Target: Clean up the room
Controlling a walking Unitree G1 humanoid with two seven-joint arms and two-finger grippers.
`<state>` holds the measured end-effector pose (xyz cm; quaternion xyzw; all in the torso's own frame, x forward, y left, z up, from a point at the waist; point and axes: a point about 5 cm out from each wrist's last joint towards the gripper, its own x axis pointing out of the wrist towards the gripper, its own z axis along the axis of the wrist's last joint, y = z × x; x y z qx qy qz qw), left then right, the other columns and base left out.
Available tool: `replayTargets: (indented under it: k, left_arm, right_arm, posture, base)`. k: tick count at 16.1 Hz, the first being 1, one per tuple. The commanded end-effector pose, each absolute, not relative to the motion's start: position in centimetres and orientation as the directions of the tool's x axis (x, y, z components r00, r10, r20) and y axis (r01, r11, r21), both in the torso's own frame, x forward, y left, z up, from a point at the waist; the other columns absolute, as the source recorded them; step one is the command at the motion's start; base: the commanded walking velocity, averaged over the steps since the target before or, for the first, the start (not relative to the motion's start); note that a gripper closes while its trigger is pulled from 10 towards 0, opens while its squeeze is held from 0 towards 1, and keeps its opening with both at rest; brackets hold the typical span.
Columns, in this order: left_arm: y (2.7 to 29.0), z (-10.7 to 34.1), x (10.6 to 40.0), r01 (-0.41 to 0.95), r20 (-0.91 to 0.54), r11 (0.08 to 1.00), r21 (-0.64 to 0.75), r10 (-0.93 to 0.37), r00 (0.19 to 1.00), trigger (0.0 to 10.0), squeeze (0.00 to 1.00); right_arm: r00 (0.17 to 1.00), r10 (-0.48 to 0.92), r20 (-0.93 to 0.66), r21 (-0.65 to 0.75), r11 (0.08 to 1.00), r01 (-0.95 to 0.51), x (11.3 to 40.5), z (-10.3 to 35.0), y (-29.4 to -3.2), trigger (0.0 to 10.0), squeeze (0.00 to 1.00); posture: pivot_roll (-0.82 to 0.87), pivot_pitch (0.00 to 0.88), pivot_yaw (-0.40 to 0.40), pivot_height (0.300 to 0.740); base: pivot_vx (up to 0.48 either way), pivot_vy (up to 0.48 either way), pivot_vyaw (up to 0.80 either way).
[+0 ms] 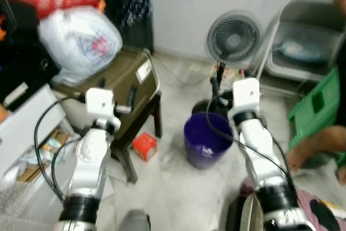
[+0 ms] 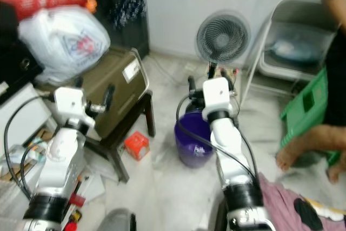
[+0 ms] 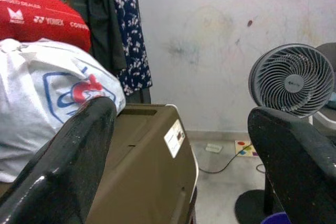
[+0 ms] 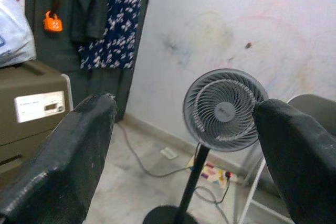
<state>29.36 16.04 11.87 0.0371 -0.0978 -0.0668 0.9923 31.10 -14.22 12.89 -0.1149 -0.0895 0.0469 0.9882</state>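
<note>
Hovering right gripper [image 4: 184, 150], fingers spread wide, above purple bin [image 1: 207, 140]; left gripper [image 3: 184, 161] wide too, over olive suitcase [image 1: 116, 85].

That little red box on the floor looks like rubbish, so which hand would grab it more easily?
Probably the left hand. The red box lies under the stool's edge on its side, while the right hand hangs over the purple bucket. Both hands are open and empty.

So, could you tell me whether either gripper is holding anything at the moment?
Nothing is held. The left gripper and the right gripper are both open, with only air between their fingers.
</note>
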Motion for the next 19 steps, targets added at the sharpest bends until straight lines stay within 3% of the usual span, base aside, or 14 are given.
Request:
replayTargets:
  k: [1, 10, 16, 19]
  left_arm:
    - [15.9, 13.1, 30.0, 0.126, 0.228, 0.988, 0.093, -0.144, 0.963, 10.0, 0.00]
    - [16.1, 10.8, 29.6, 0.069, 0.145, 0.992, 0.108, -0.084, 0.986, 10.0, 0.00]
    - [14.9, 10.9, 29.6, 0.077, 0.157, 0.993, 0.093, -0.091, 0.983, 10.0, 0.00]
    - [15.3, 10.5, 28.9, 0.100, 0.120, 0.992, 0.076, -0.109, 0.987, 10.0, 0.00]
  right_arm:
    - [0.977, 0.103, 0.186, -0.242, 0.969, -0.056, 31.4, 13.4, -14.6, 10.0, 0.00]
    - [0.981, 0.103, 0.163, -0.224, 0.973, -0.065, 30.8, 12.2, -14.2, 10.0, 0.00]
    - [0.975, 0.150, 0.166, -0.241, 0.965, -0.107, 30.3, 12.0, -13.0, 10.0, 0.00]
    - [0.981, 0.124, 0.153, -0.219, 0.972, -0.088, 29.6, 11.6, -13.2, 10.0, 0.00]
  posture:
    - [0.00, 0.000, 0.041, 0.740]
    - [-0.02, 0.000, 0.053, 0.740]
    - [-0.03, 0.000, 0.039, 0.740]
    - [-0.03, 0.000, 0.044, 0.740]
  base:
    - [0.277, 0.000, 0.00]
    - [0.000, 0.000, 0.00]
    - [0.000, 0.000, 0.00]
    - [0.000, 0.000, 0.60]
